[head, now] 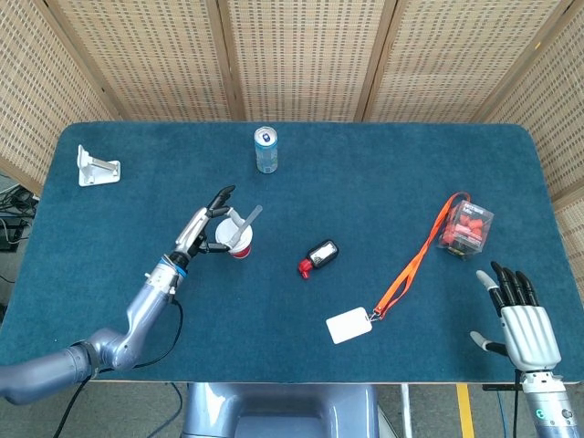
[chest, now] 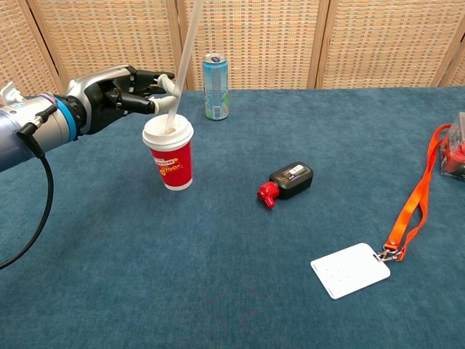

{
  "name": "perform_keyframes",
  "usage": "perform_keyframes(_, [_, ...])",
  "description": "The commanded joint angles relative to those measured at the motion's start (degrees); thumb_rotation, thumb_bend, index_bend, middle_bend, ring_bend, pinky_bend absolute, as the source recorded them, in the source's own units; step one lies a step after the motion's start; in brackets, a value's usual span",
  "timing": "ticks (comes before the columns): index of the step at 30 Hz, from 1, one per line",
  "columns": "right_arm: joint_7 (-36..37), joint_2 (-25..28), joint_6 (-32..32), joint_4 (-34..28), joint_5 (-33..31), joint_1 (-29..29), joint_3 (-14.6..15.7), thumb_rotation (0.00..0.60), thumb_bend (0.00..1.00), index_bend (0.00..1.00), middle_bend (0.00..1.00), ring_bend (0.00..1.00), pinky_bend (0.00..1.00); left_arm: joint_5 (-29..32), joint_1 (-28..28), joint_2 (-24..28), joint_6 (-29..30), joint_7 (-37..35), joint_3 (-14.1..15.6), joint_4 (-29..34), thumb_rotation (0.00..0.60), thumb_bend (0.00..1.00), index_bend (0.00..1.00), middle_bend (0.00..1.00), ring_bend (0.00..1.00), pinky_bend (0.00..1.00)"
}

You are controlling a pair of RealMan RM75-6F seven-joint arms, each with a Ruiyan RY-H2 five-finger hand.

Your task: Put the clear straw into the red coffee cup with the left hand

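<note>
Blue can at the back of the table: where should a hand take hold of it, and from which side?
Around the middle of its wall, from the side. The can stands upright, with smooth round sides and bare cloth around it. Coming from its right looks safest: the left hand, straw and cup crowd its left.
</note>
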State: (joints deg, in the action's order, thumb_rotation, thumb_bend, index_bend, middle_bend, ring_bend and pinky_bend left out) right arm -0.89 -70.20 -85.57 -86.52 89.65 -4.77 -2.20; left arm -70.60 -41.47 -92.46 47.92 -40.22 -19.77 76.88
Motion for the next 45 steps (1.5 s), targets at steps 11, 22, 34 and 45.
perform_keyframes(11, [-0.3, 0.0, -0.2, -0.2, 0.4, 0.0, 0.2, 0.600, 0.06, 0.16, 0.00, 0.00, 0.00, -1.4, -0.2, -0.2, -0.2, -1.3, 1.4, -0.9, 0.600, 0.45, 0.64, 0.00, 0.00, 0.00])
perform_keyframes(22, [-0.5, -0.1, -0.1, -0.1, 0.4, 0.0, 0.4, 0.600, 0.06, 0.16, 0.00, 0.00, 0.00, -2.6, 0.4, -1.0, 0.5, -3.4, 3.0, -3.1, 0.600, 0.45, 0.62, 0.00, 0.00, 0.00])
perform_keyframes(34, [-0.9, -0.3, 0.0, -0.2, 0.5, -0.1, 0.5, 0.600, 0.06, 0.16, 0.00, 0.00, 0.00, -5.0, 0.7, -1.3, 2.1, -5.7, 4.2, -5.0, 0.600, 0.29, 0.16, 0.00, 0.00, 0.00])
perform_keyframes(45, [-0.7, -0.1, -0.3, -0.5, 1.0, 0.0, 0.7, 0.600, 0.06, 0.16, 0.00, 0.00, 0.00, -5.1, 1.1, -0.4, 3.0, -6.4, 4.4, -4.1, 0.600, 0.29, 0.08, 0.00, 0.00, 0.00])
